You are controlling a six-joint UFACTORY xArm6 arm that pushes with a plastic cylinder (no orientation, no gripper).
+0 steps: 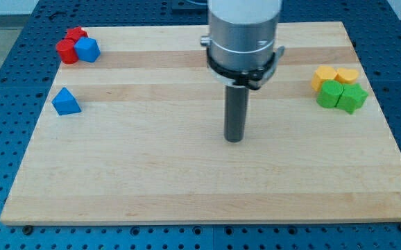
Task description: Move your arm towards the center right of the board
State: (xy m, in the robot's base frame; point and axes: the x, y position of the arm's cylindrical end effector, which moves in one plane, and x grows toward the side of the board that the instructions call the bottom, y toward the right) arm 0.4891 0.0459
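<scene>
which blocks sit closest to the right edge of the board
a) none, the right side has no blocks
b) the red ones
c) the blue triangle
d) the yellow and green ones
d: the yellow blocks and green blocks cluster together by the view's right edge, while the red blocks and the blue triangle lie at the view's left; my tip stands near the middle of the board, apart from all of them.

The board (186,180) is pale, smooth, matt wood with visible grain. The rod (236,111) looks dark and matt; its collar (243,35) at twelve o'clock is brushed metal.
</scene>
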